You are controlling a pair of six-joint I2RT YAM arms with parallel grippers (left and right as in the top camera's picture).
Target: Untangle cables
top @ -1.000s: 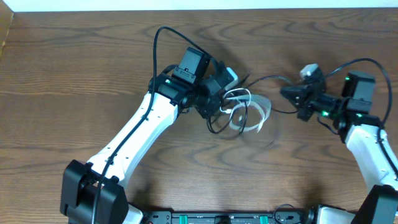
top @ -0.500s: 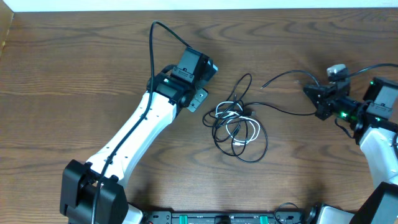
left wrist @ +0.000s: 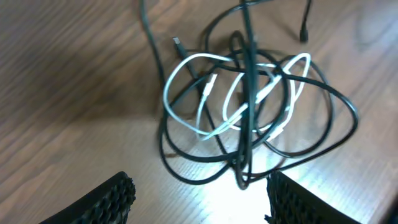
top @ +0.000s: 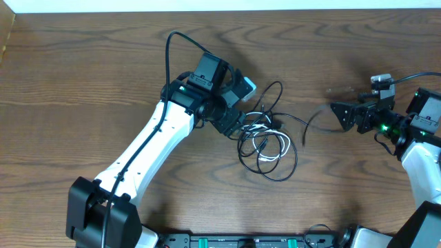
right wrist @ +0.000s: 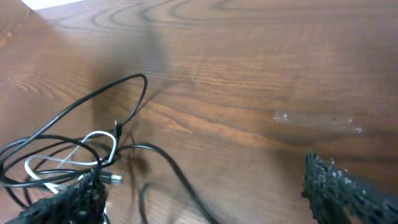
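Note:
The cables lie in one tangle at the table's middle. A white cable (top: 264, 142) (left wrist: 205, 93) in small loops is threaded through long black cables (top: 279, 172) (left wrist: 249, 118). One black cable's free end (top: 306, 132) (right wrist: 180, 180) trails right in the air. My left gripper (top: 245, 109) (left wrist: 199, 190) is open at the tangle's left edge, nothing between its fingers. My right gripper (top: 337, 116) (right wrist: 205, 190) stands wide open to the right of the tangle. The trailing black cable is still falling from its gap, not gripped.
A thick black wire (top: 171, 55) arcs over the left arm. The table's back edge (top: 220, 9) runs along the top of the overhead view. Bare wood spreads on both sides of the tangle.
The right gripper has opened and let go of the black cable, whose end is still falling. The left gripper has opened wider and come back to the tangle's left edge.

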